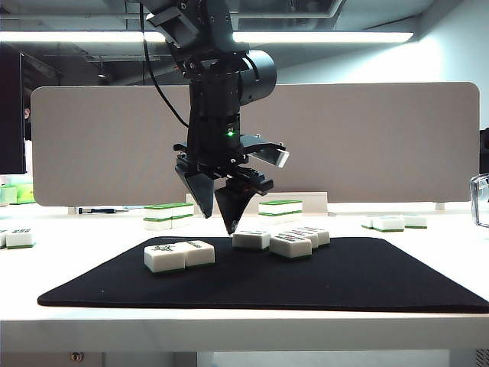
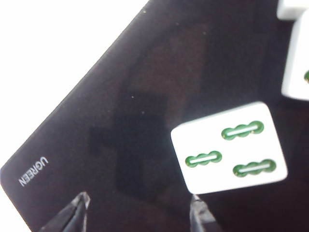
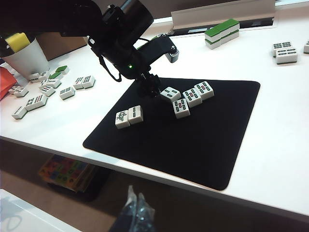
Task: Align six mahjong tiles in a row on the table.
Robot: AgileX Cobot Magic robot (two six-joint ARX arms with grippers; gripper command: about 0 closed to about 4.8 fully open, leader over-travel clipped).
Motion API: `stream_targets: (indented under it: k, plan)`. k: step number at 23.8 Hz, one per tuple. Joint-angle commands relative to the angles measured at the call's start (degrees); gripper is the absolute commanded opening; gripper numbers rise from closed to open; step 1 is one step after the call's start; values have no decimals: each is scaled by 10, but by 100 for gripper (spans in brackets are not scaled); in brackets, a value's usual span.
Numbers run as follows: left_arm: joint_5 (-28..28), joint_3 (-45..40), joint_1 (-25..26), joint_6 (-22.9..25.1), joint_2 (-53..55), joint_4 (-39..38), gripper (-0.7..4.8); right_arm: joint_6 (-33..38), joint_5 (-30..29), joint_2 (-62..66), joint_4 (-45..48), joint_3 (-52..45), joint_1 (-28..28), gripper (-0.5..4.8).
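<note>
I see six tiles (image 3: 170, 93) on the mat (image 3: 203, 140): a pair near the front-left, four clustered mid-back, w/ bare mat between and in front. Left tool (image 1: 221, 208) points down just beside the cluster's end tile (image 2: 229, 147), part open, empty. Right tool (image 3: 135, 212) is off the bench (image 3: 285, 145) edge; it's shut, empty.

office or lab, grey divider panel (image 1: 367, 138), white desk (image 1: 458, 237), ceiling strip lights (image 1: 321, 37)
</note>
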Motion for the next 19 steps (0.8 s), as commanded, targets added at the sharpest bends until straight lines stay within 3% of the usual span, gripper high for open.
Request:
stream_targets:
  k: [1, 3, 7, 11, 14, 19]
  plan:
    - [50, 3, -3, -57, -4, 2, 278, -2, 6, -7, 7, 2, 0, -1]
    - [102, 3, -2, -74, -5, 3, 278, -2, 9, -7, 7, 2, 0, -1]
    - [110, 3, -2, -102, -14, 13, 278, -2, 9, -7, 7, 2, 0, -1]
    - [152, 2, -2, -112, -9, 20, 284, -2, 9, -7, 7, 2, 0, -1]
    - [149, 2, -2, -113, 0, 38, 352, -2, 9, -7, 7, 2, 0, -1]
    - [128, 2, -1, -132, 1, 53, 351, -2, 9, -7, 7, 2, 0, -1]
